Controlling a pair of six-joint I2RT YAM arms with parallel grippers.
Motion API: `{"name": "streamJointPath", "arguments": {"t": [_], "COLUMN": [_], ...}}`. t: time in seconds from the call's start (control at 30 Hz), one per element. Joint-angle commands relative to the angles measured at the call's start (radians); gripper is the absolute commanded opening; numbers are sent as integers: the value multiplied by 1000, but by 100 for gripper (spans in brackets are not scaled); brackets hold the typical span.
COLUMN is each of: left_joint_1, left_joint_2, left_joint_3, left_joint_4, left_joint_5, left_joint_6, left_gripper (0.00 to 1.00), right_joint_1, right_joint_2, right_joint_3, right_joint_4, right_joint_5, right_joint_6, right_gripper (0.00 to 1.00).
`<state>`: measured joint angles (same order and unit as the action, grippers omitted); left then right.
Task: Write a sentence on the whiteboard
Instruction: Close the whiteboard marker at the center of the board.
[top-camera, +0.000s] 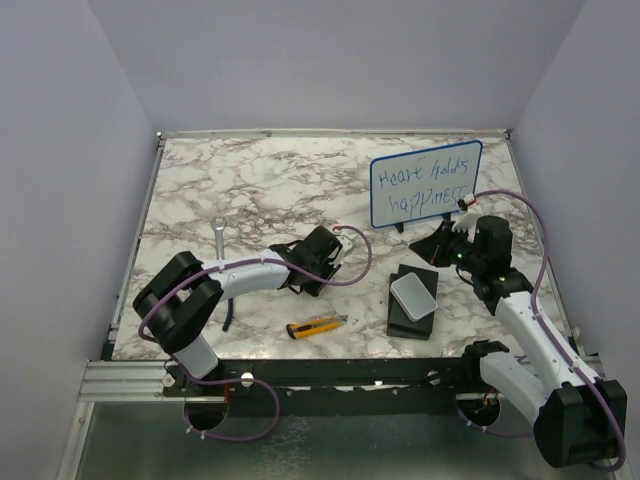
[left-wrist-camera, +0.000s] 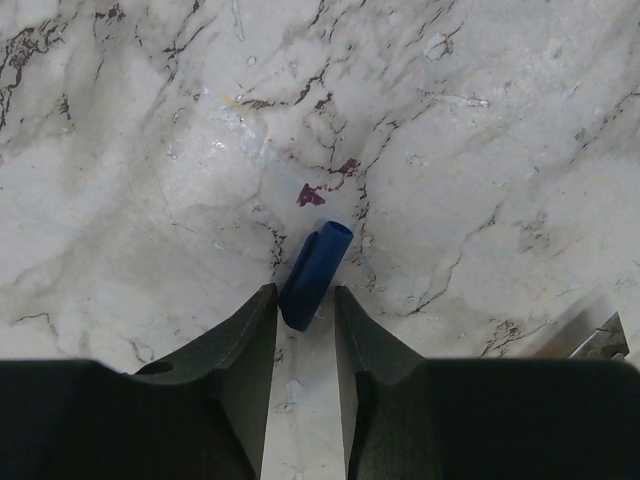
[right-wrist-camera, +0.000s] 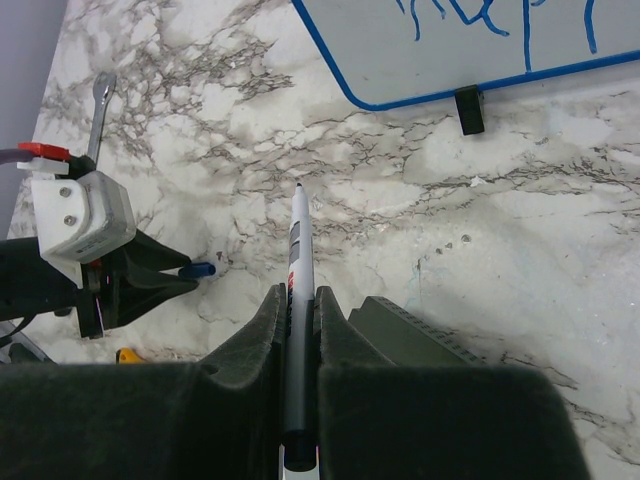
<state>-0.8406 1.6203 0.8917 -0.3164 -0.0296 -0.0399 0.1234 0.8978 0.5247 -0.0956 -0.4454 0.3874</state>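
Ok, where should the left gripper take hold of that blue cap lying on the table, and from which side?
Pinch the blue cap across its round barrel, near the middle, coming from its near end, where the left gripper sits. It lies flat on the table, slanted relative to the jaws, so turn the wrist slightly to square them to its long sides.

L arm (top-camera: 245, 275) bent low fwd, L gripper (left-wrist-camera: 305, 296) jaws narrow around cap (left-wrist-camera: 318, 262), grip unclear; R arm (top-camera: 530, 335) stretched fwd, R gripper (right-wrist-camera: 300, 292) clamped on pen (right-wrist-camera: 298, 240).
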Motion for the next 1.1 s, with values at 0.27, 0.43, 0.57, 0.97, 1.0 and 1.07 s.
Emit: {"name": "streamJointPath", "arguments": {"t": [0.27, 0.43, 0.57, 0.97, 1.0, 1.07], "left_joint_1": [-40, -45, -46, -66, -76, -89], "left_joint_2": [31, -9, -130, -427, -437, -460], "left_joint_3": [7, 5, -23, -112, -115, -119], "left_joint_4": [11, 22, 54, 76, 74, 68], "left_joint_5": [25, -8, -42, 196, 202, 207], "left_joint_6": [6, 5, 24, 160, 168, 181], "left_gripper": [18, 0, 0, 0, 0, 0], "right_joint_1": [4, 4, 4, 4, 3, 4], "right_joint_2": [-6, 9, 40, 195, 206, 224], "right_joint_3": [-19, -14, 0, 214, 221, 221], "right_joint_4": [24, 22, 27, -123, -133, -135], "right_joint_5": [-7, -65, -156, -492, -517, -563], "right_joint_6": [-2, -5, 0, -23, -25, -20], "right_gripper": [1, 1, 1, 1, 1, 1]}}
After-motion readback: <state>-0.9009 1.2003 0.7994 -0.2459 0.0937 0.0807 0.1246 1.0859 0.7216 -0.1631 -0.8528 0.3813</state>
